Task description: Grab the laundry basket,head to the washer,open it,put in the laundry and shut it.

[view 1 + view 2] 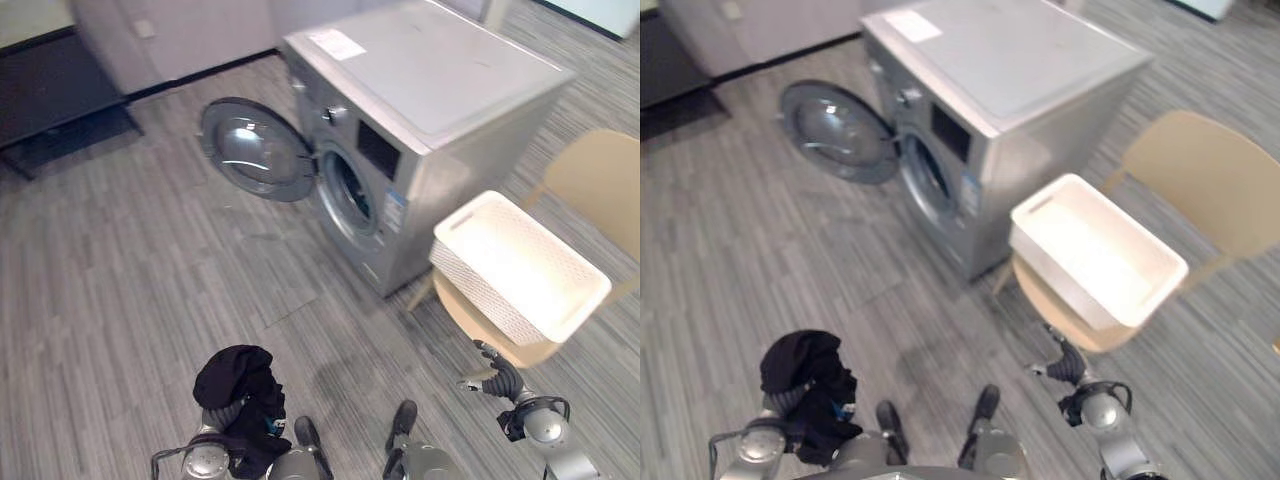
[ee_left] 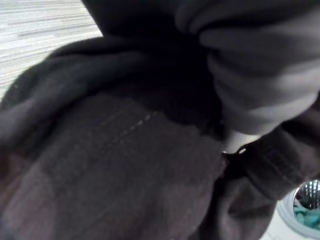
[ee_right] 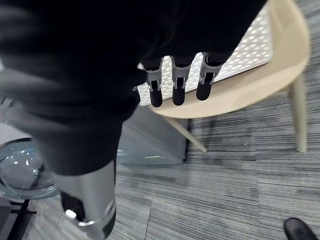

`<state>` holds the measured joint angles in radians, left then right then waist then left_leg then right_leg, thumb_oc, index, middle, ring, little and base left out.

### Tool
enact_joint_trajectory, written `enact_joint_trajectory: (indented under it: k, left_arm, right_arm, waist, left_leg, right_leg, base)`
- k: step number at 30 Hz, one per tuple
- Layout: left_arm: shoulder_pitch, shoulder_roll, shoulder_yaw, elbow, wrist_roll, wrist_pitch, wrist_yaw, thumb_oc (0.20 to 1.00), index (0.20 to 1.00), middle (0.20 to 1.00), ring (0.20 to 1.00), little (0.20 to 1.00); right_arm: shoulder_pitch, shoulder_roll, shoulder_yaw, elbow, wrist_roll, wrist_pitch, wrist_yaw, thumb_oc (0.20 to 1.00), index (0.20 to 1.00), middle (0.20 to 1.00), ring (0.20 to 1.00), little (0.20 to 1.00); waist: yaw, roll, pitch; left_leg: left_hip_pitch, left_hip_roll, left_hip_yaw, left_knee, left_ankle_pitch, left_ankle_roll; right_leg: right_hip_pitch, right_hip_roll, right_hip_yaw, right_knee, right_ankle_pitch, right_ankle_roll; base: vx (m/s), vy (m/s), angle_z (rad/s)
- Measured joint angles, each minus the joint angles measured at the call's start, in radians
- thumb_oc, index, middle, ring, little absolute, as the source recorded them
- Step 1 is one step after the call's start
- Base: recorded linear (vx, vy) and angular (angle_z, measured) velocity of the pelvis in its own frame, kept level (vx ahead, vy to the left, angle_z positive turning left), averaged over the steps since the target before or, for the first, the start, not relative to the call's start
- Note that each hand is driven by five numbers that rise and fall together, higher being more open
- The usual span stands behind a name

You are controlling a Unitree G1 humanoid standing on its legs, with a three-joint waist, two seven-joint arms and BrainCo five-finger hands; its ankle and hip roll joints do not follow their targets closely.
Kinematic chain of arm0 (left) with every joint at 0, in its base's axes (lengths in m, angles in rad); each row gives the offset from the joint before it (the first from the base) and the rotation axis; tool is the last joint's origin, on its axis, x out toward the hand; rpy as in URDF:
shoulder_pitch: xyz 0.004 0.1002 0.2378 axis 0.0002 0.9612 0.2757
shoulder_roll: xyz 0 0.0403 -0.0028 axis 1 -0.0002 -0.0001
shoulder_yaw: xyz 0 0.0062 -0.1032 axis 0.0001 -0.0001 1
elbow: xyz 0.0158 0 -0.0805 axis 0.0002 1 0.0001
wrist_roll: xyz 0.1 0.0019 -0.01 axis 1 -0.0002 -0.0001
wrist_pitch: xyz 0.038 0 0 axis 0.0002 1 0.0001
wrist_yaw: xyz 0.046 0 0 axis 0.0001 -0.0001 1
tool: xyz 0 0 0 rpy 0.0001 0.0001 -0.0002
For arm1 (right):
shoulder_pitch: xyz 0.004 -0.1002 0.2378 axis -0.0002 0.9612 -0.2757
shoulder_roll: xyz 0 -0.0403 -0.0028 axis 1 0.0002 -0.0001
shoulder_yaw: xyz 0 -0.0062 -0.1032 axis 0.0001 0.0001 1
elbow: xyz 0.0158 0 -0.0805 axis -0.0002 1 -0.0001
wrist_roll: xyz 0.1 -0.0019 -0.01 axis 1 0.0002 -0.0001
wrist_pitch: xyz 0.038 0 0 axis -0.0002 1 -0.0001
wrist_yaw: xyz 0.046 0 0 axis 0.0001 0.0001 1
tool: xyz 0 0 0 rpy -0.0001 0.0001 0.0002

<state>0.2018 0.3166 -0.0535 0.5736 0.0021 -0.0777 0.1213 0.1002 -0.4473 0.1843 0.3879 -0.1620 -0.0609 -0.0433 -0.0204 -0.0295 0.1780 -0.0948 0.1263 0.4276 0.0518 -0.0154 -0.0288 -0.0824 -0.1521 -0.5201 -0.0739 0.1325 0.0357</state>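
A silver front-loading washing machine [image 1: 430, 130] stands on the grey striped floor [image 1: 150, 280], its round door [image 1: 252, 150] swung wide open to the left of the drum opening [image 1: 348, 195]. Just to the right of the washer, a white perforated laundry basket [image 1: 520, 265] sits on the seat of a tan wooden chair [image 1: 600, 180]; the basket looks empty inside.

The laundry, a bundle of black clothing [image 1: 240, 395], is bunched over the left hand [image 1: 222, 415] low in the head views, well apart from the washer and not yet inside it. In the left wrist view dark fabric covers the hand, so I cannot tell how its fingers lie; a corner of that view shows the washer opening with something teal inside.

The right hand [image 1: 490, 372] hangs just below the chair seat's front edge, released and grasping nothing; the right wrist view shows its dark-tipped fingers [image 3: 175, 87] straight, pointing toward the basket and the seat edge
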Motion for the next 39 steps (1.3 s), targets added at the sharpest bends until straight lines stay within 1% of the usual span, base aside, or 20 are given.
enact_joint_trajectory:
  k: [2, 4, 6, 7, 8, 9, 13, 15, 18, 20, 23, 24, 25, 28, 29, 31, 34, 36, 38, 39]
  left_arm:
    - [-0.009, 0.003, 0.000, 0.004, 0.000, 0.001, 0.000, 0.200, 0.200, 0.200, 0.200, 0.200]
    - [-0.019, 0.015, -0.018, 0.003, 0.000, 0.002, 0.000, 0.200, 0.200, 0.200, 0.200, 0.200]
    - [-0.032, 0.024, -0.024, 0.001, 0.000, 0.003, 0.001, 0.200, 0.200, 0.200, 0.200, 0.200]
    - [-0.061, 0.052, -0.029, -0.005, 0.001, 0.002, 0.011, 0.200, 0.200, 0.200, 0.200, 0.200]
    - [-0.071, 0.065, -0.029, -0.006, 0.002, 0.002, 0.013, 0.200, 0.200, 0.200, 0.200, 0.200]
    - [-0.089, 0.091, -0.035, -0.005, 0.002, 0.001, 0.028, 0.200, 0.200, 0.200, 0.200, 0.200]
    - [-0.096, 0.098, -0.032, 0.004, 0.002, 0.005, 0.040, 0.200, 0.200, 0.200, 0.200, 0.200]
    - [-0.108, 0.076, -0.039, 0.005, 0.003, 0.006, 0.039, 0.200, 0.200, 0.200, 0.200, 0.200]
    - [-0.129, 0.072, -0.065, 0.017, 0.003, 0.013, 0.034, 0.200, 0.200, 0.200, 0.200, 0.200]
    - [-0.113, 0.056, -0.069, 0.017, 0.005, 0.014, 0.030, 0.200, 0.200, 0.200, 0.200, 0.200]
    - [-0.083, 0.030, -0.127, 0.011, 0.020, 0.014, 0.022, 0.200, 0.200, 0.200, 0.200, 0.200]
    - [-0.082, 0.030, -0.136, 0.012, 0.020, 0.015, 0.016, 0.200, 0.200, 0.200, 0.200, 0.200]
    - [-0.078, 0.022, -0.137, 0.007, 0.020, 0.016, 0.005, 0.200, 0.200, 0.200, 0.200, 0.200]
    - [-0.068, 0.018, -0.134, 0.005, 0.020, 0.016, 0.001, 0.200, 0.200, 0.200, 0.200, 0.200]
    - [-0.078, 0.018, -0.134, 0.004, 0.020, 0.015, -0.001, 0.200, 0.200, 0.200, 0.200, 0.200]
    - [-0.105, 0.023, -0.133, -0.008, 0.020, 0.013, -0.003, 0.200, 0.200, 0.200, 0.200, 0.200]
    - [-0.123, 0.027, -0.134, -0.018, 0.020, 0.011, -0.004, 0.200, 0.200, 0.200, 0.200, 0.200]
    - [-0.121, 0.034, -0.134, -0.030, 0.020, 0.010, -0.008, 0.200, 0.200, 0.200, 0.200, 0.200]
    - [-0.116, 0.034, -0.134, -0.027, 0.020, 0.010, -0.010, 0.200, 0.200, 0.200, 0.200, 0.200]
    - [-0.109, 0.032, -0.136, -0.026, 0.020, 0.012, -0.011, 0.200, 0.200, 0.200, 0.200, 0.200]
  right_arm:
    - [-0.026, 0.017, 0.017, 0.021, -0.017, 0.000, -0.004, 1.000, 1.000, 1.000, 1.000, 1.000]
    - [-0.041, 0.041, 0.026, 0.024, -0.034, 0.001, -0.003, 1.000, 1.000, 1.000, 1.000, 1.000]
    - [-0.035, 0.041, 0.047, 0.024, -0.035, 0.003, -0.005, 1.000, 1.000, 1.000, 1.000, 1.000]
    - [-0.032, 0.042, 0.069, 0.024, -0.037, 0.002, -0.003, 1.000, 1.000, 1.000, 1.000, 1.000]
    - [-0.028, 0.051, 0.070, 0.021, -0.037, 0.004, -0.002, 1.000, 1.000, 1.000, 1.000, 1.000]
    - [-0.031, 0.057, 0.071, 0.020, -0.037, 0.001, -0.002, 1.000, 1.000, 1.000, 1.000, 1.000]
    - [-0.059, 0.056, 0.065, 0.022, -0.036, -0.001, -0.008, 1.000, 1.000, 1.000, 1.000, 1.000]
    - [-0.057, 0.055, 0.067, 0.023, -0.036, 0.000, -0.008, 1.000, 1.000, 1.000, 1.000, 1.000]
    - [-0.047, 0.057, 0.066, 0.025, -0.036, 0.007, -0.007, 1.000, 1.000, 1.000, 1.000, 1.000]
    - [-0.028, 0.057, 0.061, 0.027, -0.036, 0.012, -0.006, 1.000, 1.000, 1.000, 1.000, 1.000]
    - [0.014, 0.050, 0.049, 0.060, -0.036, 0.014, -0.002, 1.000, 1.000, 1.000, 1.000, 1.000]
    - [0.018, 0.051, 0.049, 0.068, -0.036, 0.016, 0.000, 1.000, 1.000, 1.000, 1.000, 1.000]
    - [0.022, 0.040, 0.049, 0.067, -0.037, 0.014, 0.001, 1.000, 1.000, 1.000, 1.000, 1.000]
    - [-0.037, 0.030, 0.028, 0.066, -0.035, 0.007, -0.005, 1.000, 1.000, 1.000, 1.000, 1.000]
    - [-0.045, 0.028, 0.021, 0.064, -0.035, 0.005, -0.007, 1.000, 1.000, 1.000, 1.000, 1.000]
    - [-0.063, 0.026, 0.022, 0.063, -0.035, 0.008, -0.010, 1.000, 1.000, 1.000, 1.000, 1.000]
    - [-0.062, 0.025, 0.021, 0.063, -0.035, 0.014, -0.018, 1.000, 1.000, 1.000, 1.000, 1.000]
    - [-0.057, 0.026, 0.023, 0.065, -0.035, 0.014, -0.025, 1.000, 1.000, 1.000, 1.000, 1.000]
    - [-0.062, 0.030, 0.030, 0.107, -0.035, 0.015, -0.026, 1.000, 1.000, 1.000, 1.000, 1.000]
    - [-0.057, 0.027, 0.032, 0.113, -0.035, 0.015, -0.027, 1.000, 1.000, 1.000, 1.000, 1.000]
  waist:
    - [0.001, -0.012, -0.003]
    - [0.014, -0.028, -0.005]
    - [0.004, -0.021, -0.006]
    - [-0.004, -0.029, 0.002]
    - [-0.011, -0.023, 0.007]
    - [-0.020, -0.031, 0.015]
    - [-0.039, -0.026, 0.036]
    - [-0.037, -0.030, 0.057]
    - [-0.064, -0.056, 0.072]
    - [-0.064, -0.047, 0.074]
    - [-0.095, 0.020, 0.049]
    - [-0.110, 0.021, 0.048]
    - [-0.118, 0.019, 0.041]
    - [-0.113, 0.031, 0.034]
    - [-0.112, 0.029, 0.032]
    - [-0.102, -0.007, 0.034]
    - [-0.097, -0.037, 0.036]
    - [-0.089, -0.044, 0.034]
    - [-0.048, -0.047, 0.035]
    - [-0.061, -0.037, 0.037]
  left_leg:
    - [-0.001, -0.018, -0.013, -0.003, 0.004, 0.009]
    - [0.006, -0.072, -0.036, -0.002, -0.013, 0.049]
    - [0.014, -0.094, -0.071, 0.000, -0.007, 0.081]
    - [0.026, -0.128, -0.141, -0.003, -0.004, 0.105]
    - [0.032, -0.136, -0.169, -0.017, 0.004, 0.119]
    - [0.048, -0.134, -0.186, -0.048, 0.027, 0.116]
    - [0.099, -0.159, -0.240, -0.072, -0.008, 0.147]
    - [0.118, -0.187, -0.275, -0.064, -0.044, 0.135]
    - [0.154, -0.224, -0.321, -0.065, -0.054, 0.129]
    - [0.202, -0.232, -0.367, -0.064, -0.123, 0.125]
    - [0.266, -0.177, -0.464, -0.032, -0.168, 0.074]
    - [0.258, -0.172, -0.462, 0.010, -0.167, 0.046]
    - [0.256, -0.175, -0.434, 0.086, -0.153, 0.009]
    - [0.145, -0.120, -0.349, 0.434, -0.098, -0.057]
    - [0.098, -0.101, -0.325, 0.518, -0.121, -0.064]
    - [0.037, -0.102, -0.267, 0.498, -0.175, -0.044]
    - [-0.038, -0.103, -0.275, 0.300, -0.168, -0.033]
    - [-0.109, -0.095, -0.306, 0.142, -0.094, -0.042]
    - [-0.129, -0.101, -0.423, -0.003, -0.001, -0.051]
    - [-0.160, -0.104, -0.464, -0.001, 0.034, -0.049]
  right_leg:
    - [-0.003, -0.023, 0.001, 0.019, -0.001, 0.017]
    - [-0.036, -0.100, 0.012, 0.157, -0.027, 0.056]
    - [-0.087, -0.158, 0.074, 0.324, -0.064, 0.064]
    - [-0.160, -0.182, 0.207, 0.505, -0.106, 0.086]
    - [-0.189, -0.163, 0.274, 0.545, -0.145, 0.095]
    - [-0.215, -0.096, 0.358, 0.555, -0.178, 0.084]
    - [-0.284, 0.028, 0.357, 0.452, -0.189, 0.065]
    - [-0.355, 0.082, 0.360, 0.325, -0.179, 0.078]
    - [-0.369, 0.079, 0.339, 0.167, -0.161, 0.085]
    - [-0.365, 0.086, 0.337, 0.159, -0.158, 0.083]
    - [-0.315, 0.108, 0.339, 0.227, -0.058, 0.025]
    - [-0.299, 0.107, 0.338, 0.229, -0.024, 0.000]
    - [-0.252, 0.111, 0.327, 0.223, 0.035, -0.109]
    - [-0.151, 0.161, 0.354, 0.176, -0.016, -0.176]
    - [-0.125, 0.169, 0.372, 0.149, -0.026, -0.177]
    - [-0.056, 0.169, 0.416, 0.082, -0.026, -0.192]
    - [0.038, 0.175, 0.453, 0.032, -0.030, -0.182]
    - [0.095, 0.191, 0.503, -0.006, -0.052, -0.148]
    - [0.117, 0.206, 0.577, -0.007, -0.067, -0.138]
    - [0.139, 0.221, 0.612, -0.007, -0.076, -0.125]
  base:
    - [0.14, 0.243, 0.35]
    - [0.17, 0.227, 0.44]
    - [0.15, 0.122, 0.69]
    - [0.07, 0.061, 0.97]
    - [0.23, 0.097, 1.16]
    - [0.16, 0.038, 0.92]
    - [0.28, 0.016, 0.39]
    - [0.43, -0.022, 0.52]
    - [0.41, -0.064, 0.75]
    - [0.54, -0.170, 0.68]
    - [0.31, -0.146, 0.95]
    - [0.23, -0.117, 0.97]
    - [0.21, -0.112, 0.48]
    - [0.28, -0.136, -0.25]
    - [0.26, -0.084, -0.48]
    - [0.28, -0.031, -0.47]
    - [0.33, 0.027, -0.49]
    - [0.36, 0.090, -0.72]
    - [0.25, 0.111, -1.16]
    - [0.35, 0.171, -1.01]
